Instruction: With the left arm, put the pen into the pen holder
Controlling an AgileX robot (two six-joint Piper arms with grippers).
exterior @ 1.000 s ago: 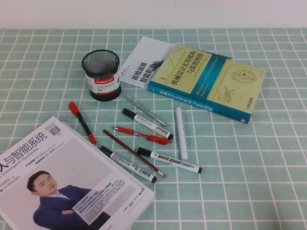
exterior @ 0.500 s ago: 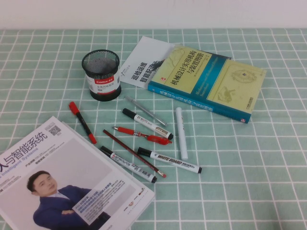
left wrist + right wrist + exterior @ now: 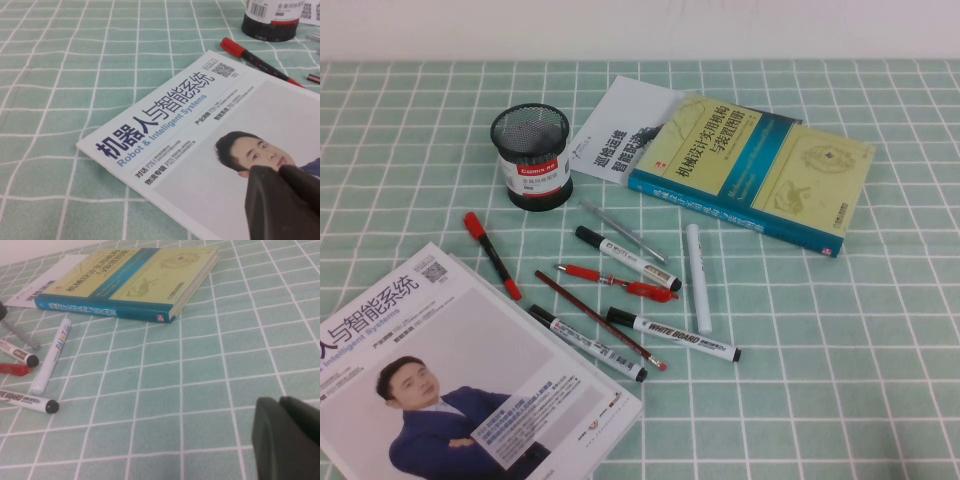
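Note:
The pen (image 3: 490,254), black-barrelled with a red cap and red tip, lies on the green checked cloth just beyond the magazine's far corner. It also shows in the left wrist view (image 3: 260,61). The pen holder (image 3: 530,155), a black mesh cup with a white and red label, stands upright behind it; its base shows in the left wrist view (image 3: 272,22). My left gripper (image 3: 276,170) is shut and empty, low over the magazine, well short of the pen. My right gripper (image 3: 279,401) is shut and empty over bare cloth. Neither arm shows in the high view.
A magazine (image 3: 440,380) lies at the front left. A green-blue book (image 3: 750,170) lies on a white leaflet (image 3: 620,125) at the back. Several markers, an all-red pen (image 3: 615,281), a dark red pencil (image 3: 600,320) and a white paint marker (image 3: 697,277) lie scattered mid-table.

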